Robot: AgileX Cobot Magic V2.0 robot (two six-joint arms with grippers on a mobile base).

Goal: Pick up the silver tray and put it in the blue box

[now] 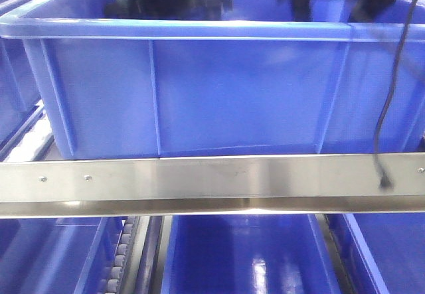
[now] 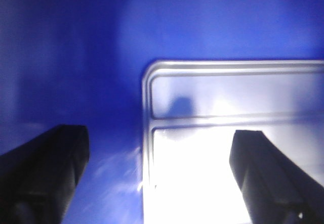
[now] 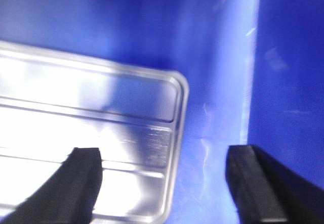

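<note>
Silver tray [image 2: 233, 143] lies flat on the blue box [image 1: 199, 95] floor; left gripper [image 2: 157, 183] and right gripper [image 3: 164, 188] both gape, each straddling one tray end.

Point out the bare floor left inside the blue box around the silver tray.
Two bare strips of blue box floor: between the silver tray and the wall in the left wrist view, and beside its corner in the right wrist view. The tray fills the middle.

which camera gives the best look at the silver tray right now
The right wrist view shows the silver tray best: a rounded corner, the raised rim and the floor ribs, lying on the blue box floor. The left wrist view shows another corner, largely washed out by glare. The front view shows only the box's outside.
</note>
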